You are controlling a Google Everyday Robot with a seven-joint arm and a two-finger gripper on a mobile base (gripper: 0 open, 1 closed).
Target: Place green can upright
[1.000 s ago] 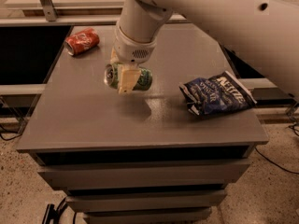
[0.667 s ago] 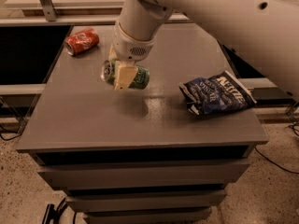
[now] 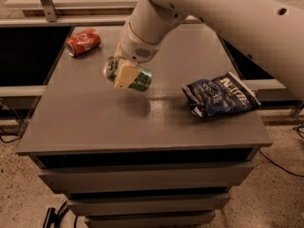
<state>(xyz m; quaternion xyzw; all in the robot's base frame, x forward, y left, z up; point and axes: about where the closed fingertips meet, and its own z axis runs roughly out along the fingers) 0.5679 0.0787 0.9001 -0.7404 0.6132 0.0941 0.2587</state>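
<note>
We have the two-finger gripper (image 3: 125, 77) on the long cream-white arm (image 3: 213, 8) hanging in the upper middle of the frame, a little left of centre. Its fingers are closed across the green can (image 3: 142, 80), a small aluminium soda can with mottled print and silver ends. The can is held on its side, clear of the flat grey table top (image 3: 95, 122), with a soft shadow beneath it. Its silver left end sits slightly higher than the right end. One pale finger pad (image 3: 122, 75) covers the middle of the can's body, and we cannot see the other finger behind it. As we read it, the step in hand is turning the can upright and setting it down. We would roll the wrist until the can's axis stands vertical, raising the higher left end rather than swinging it the long way round, and finish that turn before lowering. The bare patch straight below looks the best landing spot. It is well apart from the red soda can (image 3: 83, 42) lying at the upper left and from the crumpled dark blue crisp bag (image 3: 221, 96) at the right. We would let go only once the base sits flat, then draw straight up so the fingers do not tip the can.
</note>
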